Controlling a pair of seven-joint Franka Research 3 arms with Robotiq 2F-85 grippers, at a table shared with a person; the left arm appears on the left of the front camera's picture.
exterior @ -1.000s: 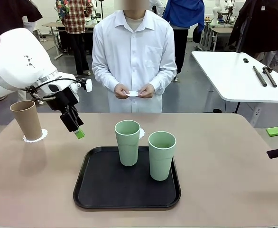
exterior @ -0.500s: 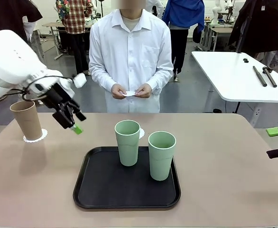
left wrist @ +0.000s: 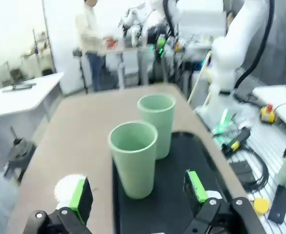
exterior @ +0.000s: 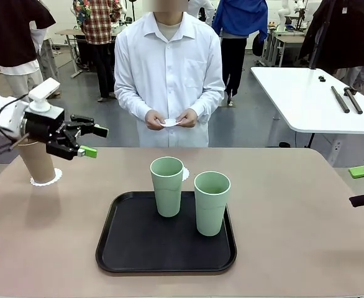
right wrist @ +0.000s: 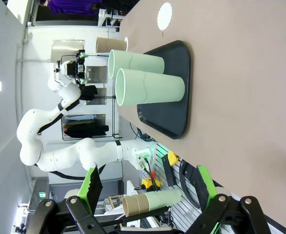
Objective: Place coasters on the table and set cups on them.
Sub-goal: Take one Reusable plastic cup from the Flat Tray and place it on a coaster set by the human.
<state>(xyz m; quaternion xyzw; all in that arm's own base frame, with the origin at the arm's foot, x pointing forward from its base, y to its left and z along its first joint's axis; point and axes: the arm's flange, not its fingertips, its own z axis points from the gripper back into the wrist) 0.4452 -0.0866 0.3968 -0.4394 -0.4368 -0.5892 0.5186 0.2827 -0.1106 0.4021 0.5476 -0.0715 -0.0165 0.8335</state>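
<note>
The tan cup (exterior: 35, 159) stands on a lacy coaster (exterior: 46, 178) at the table's (exterior: 294, 236) far left. Two mint cups (exterior: 168, 185) (exterior: 212, 202) stand on the black tray (exterior: 132, 248); in the left wrist view they are the near cup (left wrist: 133, 156) and the far cup (left wrist: 156, 122). A second coaster (exterior: 186, 174) lies just behind the tray and also appears in the left wrist view (left wrist: 65, 187). The person holds a third coaster (exterior: 172, 122) in both hands. My left gripper (exterior: 95, 141) hovers open beside the tan cup, pointing at the tray. My right gripper (right wrist: 148, 178) is open and holds nothing.
The person stands at the far edge, hands at waist height. A white table (exterior: 306, 99) with dark tools stands at the back right. Bare tabletop stretches to the right of the tray and in front of the tan cup.
My left arm has pulled back to the left and risen, and its open gripper has swung round to point right at the tray. The cups and my right gripper have not moved.
</note>
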